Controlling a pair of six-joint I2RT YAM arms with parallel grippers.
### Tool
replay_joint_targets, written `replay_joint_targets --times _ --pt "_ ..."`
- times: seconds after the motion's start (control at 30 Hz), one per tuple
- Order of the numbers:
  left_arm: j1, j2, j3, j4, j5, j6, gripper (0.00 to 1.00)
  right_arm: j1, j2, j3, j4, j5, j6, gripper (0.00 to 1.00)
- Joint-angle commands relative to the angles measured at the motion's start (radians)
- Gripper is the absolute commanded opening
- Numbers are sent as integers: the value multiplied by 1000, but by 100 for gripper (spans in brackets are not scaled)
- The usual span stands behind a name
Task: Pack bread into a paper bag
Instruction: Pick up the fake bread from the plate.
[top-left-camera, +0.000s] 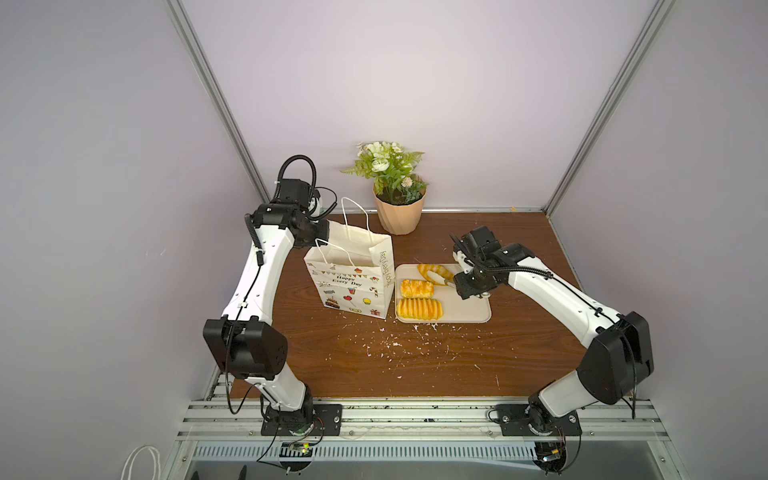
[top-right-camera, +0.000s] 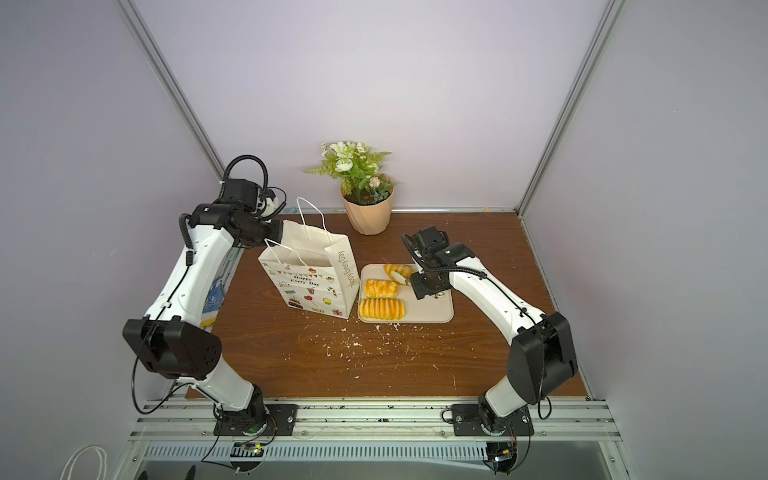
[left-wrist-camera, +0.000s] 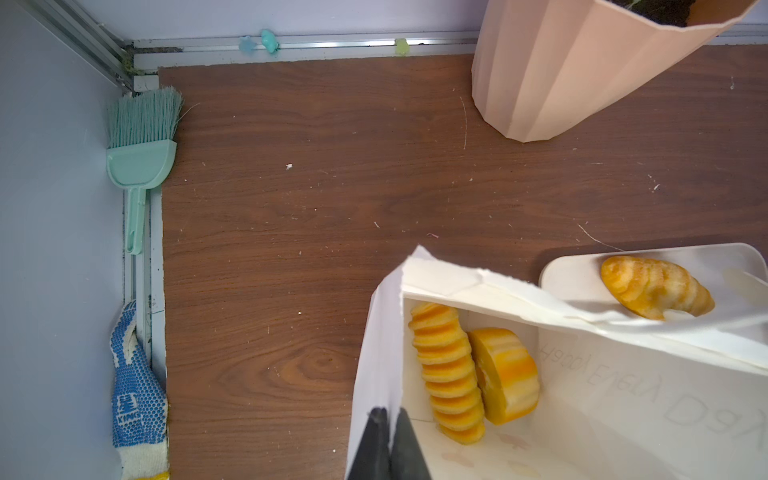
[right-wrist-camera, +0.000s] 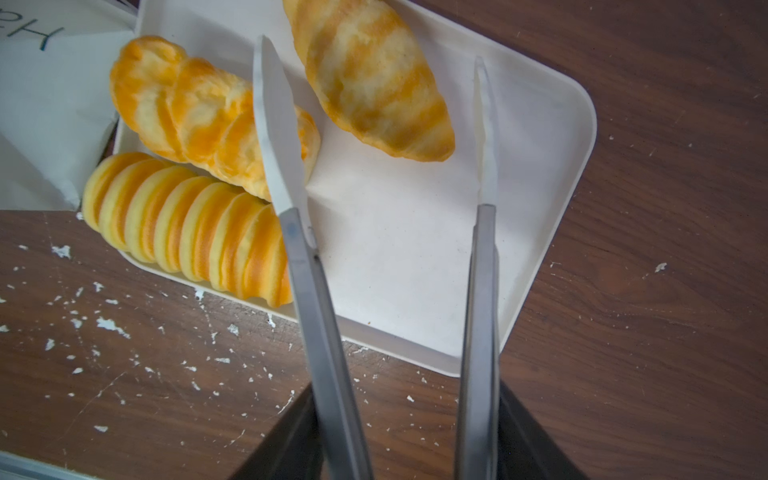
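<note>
The white paper bag (top-left-camera: 353, 274) stands open left of the beige tray (top-left-camera: 465, 307). My left gripper (left-wrist-camera: 388, 413) is shut on the bag's rim at its far left side. Inside the bag lie a ridged loaf (left-wrist-camera: 449, 374) and a thick cut chunk of bread. On the tray sit a croissant (right-wrist-camera: 374, 83), a braided bun (right-wrist-camera: 199, 112) and a second ridged loaf (right-wrist-camera: 187, 228). My right gripper (right-wrist-camera: 405, 395) is shut on metal tongs (right-wrist-camera: 307, 270). Their white tips stand apart on either side of the croissant's near end, and one tip lies over the braided bun.
A peach flowerpot (top-left-camera: 400, 212) with a plant stands behind the bag and tray. White crumbs (top-left-camera: 395, 340) are scattered in front of the tray. A mint brush (left-wrist-camera: 141, 137) and a blue-dotted glove (left-wrist-camera: 137, 395) lie along the left wall.
</note>
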Motion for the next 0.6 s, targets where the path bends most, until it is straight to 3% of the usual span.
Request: replay_joint_targets --times 0.0,0.43,0.57 --pt "14 -17 -5 -22 -6 -1 8 -2 -4 -4 8 -7 -28 60" --pt "14 -23 -4 -20 2 -1 8 -2 65 -2 57 15 -59 58" --pt "16 -29 -12 -21 2 0 8 -2 74 8 54 18 -68 50"
